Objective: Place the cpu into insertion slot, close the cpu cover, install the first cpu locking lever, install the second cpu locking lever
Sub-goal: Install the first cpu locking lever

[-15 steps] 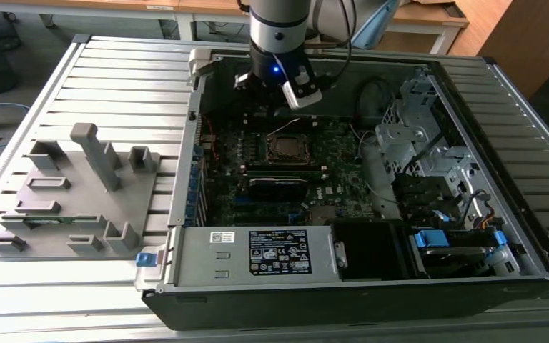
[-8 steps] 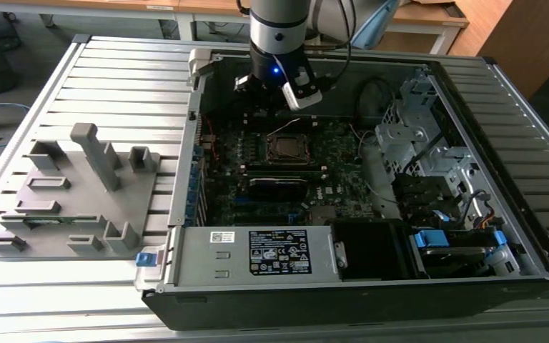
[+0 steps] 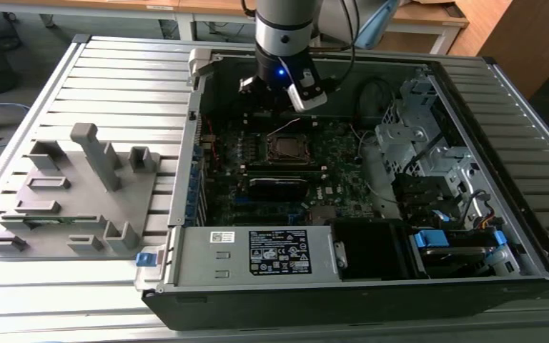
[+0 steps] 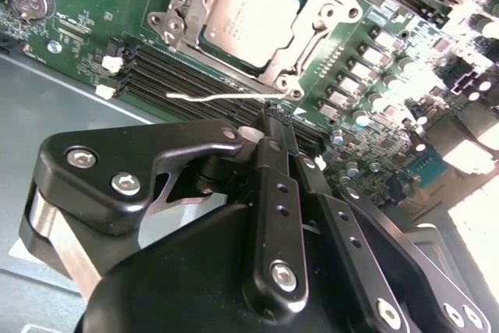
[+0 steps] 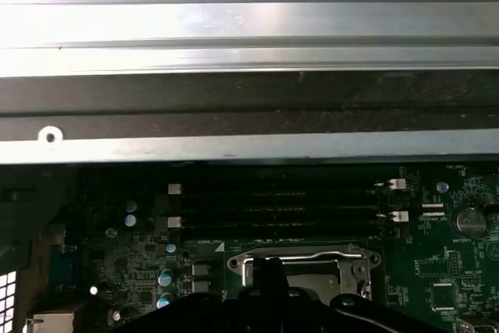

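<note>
The cpu (image 4: 249, 9) lies flat in the insertion slot (image 3: 289, 148) in the middle of the motherboard. The silver cpu cover (image 4: 331, 17) lies down around it, the chip's top showing through its window. A thin metal locking lever (image 4: 210, 99) sticks out free beside the socket, over the memory slots. My gripper (image 4: 277, 115) has its black fingers together, tips right at the lever's end; they do not pinch it. In the exterior view the gripper (image 3: 279, 107) hangs just behind the socket. The first wrist view has the gripper (image 5: 269, 267) in front of the socket (image 5: 304, 264).
Black memory slots (image 4: 179, 76) run along the socket. The case wall (image 5: 249, 107) stands close behind. A drive cage (image 3: 417, 150) and cables fill the exterior view's right, a power supply (image 3: 255, 254) the front. A grey fixture plate (image 3: 74, 193) lies outside the case on the left.
</note>
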Tool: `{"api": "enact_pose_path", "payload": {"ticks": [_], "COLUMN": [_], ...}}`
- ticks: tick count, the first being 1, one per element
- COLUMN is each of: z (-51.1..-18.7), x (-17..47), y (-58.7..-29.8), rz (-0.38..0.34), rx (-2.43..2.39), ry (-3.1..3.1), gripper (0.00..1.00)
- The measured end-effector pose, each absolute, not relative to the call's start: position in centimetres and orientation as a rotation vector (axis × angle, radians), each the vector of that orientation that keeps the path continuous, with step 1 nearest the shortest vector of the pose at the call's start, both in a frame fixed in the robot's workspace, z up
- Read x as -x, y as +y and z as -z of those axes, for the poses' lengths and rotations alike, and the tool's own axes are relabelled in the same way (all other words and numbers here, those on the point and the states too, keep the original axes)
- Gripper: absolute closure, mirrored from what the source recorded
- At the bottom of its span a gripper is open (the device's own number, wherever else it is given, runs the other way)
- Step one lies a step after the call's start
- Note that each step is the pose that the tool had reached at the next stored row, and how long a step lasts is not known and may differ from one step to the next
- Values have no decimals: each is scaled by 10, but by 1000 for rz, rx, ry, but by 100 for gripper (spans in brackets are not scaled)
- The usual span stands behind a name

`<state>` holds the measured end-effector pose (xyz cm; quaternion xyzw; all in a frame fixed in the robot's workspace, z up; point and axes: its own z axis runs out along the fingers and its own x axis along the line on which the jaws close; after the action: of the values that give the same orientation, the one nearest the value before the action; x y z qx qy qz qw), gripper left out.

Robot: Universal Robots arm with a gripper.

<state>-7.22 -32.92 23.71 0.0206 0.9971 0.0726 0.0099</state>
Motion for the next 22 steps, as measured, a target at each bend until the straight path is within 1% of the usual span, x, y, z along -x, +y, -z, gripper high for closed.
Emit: {"api": "enact_pose_path", "payload": {"ticks": [13,22], "z": [-236,-233], "x": [66,66], "y": [-329,-329], "rz": [-227,-244], "rx": [-64,-62], "ry": [3113,3092], "gripper": [90,90]}}
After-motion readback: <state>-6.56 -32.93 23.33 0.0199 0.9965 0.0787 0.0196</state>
